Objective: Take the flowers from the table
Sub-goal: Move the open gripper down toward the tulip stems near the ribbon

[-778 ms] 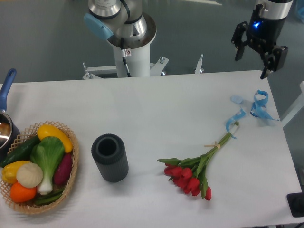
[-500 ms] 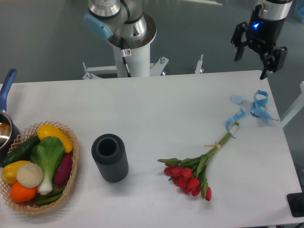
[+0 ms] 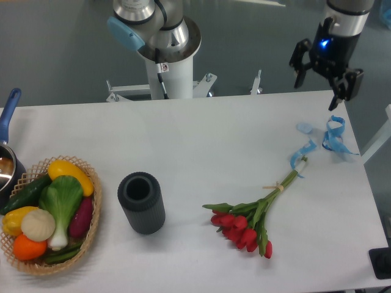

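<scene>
The flowers (image 3: 250, 221), red tulips with green stems tied by a thin tan band, lie on the white table (image 3: 201, 140) at the right front, heads toward the front. My gripper (image 3: 316, 93) hangs open and empty above the table's back right edge, well behind the flowers and apart from them.
A loose blue ribbon (image 3: 324, 140) lies near the stem ends at the right edge. A dark grey cylindrical vase (image 3: 142, 202) stands left of the flowers. A wicker basket of vegetables (image 3: 49, 213) sits at the front left, with a pot (image 3: 6, 165) behind it.
My gripper has shifted slightly left and a little down. The flowers and other things have not moved.
</scene>
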Controlling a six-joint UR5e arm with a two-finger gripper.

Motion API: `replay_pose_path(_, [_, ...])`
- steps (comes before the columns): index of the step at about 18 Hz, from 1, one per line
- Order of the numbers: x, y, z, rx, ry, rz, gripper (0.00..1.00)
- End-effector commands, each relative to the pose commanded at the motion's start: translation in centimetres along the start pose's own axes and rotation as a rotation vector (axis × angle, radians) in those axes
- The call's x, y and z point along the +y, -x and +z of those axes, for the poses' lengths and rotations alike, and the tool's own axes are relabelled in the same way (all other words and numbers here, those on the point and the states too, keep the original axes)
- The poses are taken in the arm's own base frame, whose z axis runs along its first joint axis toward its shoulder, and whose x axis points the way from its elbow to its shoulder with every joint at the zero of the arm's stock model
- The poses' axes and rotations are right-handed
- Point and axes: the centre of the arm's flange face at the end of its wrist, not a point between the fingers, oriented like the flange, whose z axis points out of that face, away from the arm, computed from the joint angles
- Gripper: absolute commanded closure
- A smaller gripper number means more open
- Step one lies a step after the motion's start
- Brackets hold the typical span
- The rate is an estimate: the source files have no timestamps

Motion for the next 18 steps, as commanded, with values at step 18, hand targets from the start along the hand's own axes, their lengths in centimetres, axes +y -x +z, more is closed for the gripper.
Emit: replay_pose_path(18, [-7.3,0.1,20.0,0.122,0.057,-0.067,0.0])
